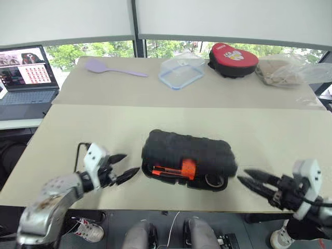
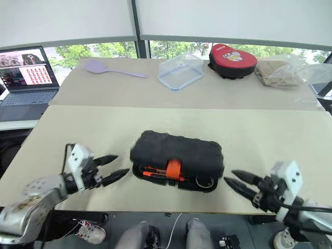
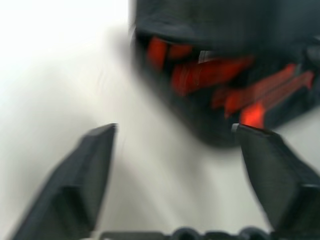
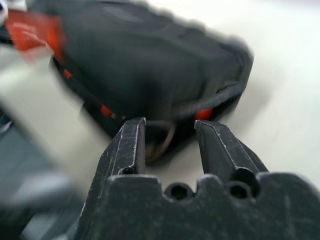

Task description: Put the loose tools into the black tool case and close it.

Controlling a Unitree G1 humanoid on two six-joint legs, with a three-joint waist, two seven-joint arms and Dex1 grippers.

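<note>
Black tool case [image 1: 188,160] is sitting ajar at centre frame between the wide-open, empty left end effector [image 1: 126,167] and part-open, empty right end effector [image 1: 255,181], risking tools spilling.

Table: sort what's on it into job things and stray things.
Job: black tool case, lid down but gaping; orange tools and tape roll inside it.
Stray: lilac spatula, clear box, red pouch, plastic bag, laptop.
</note>
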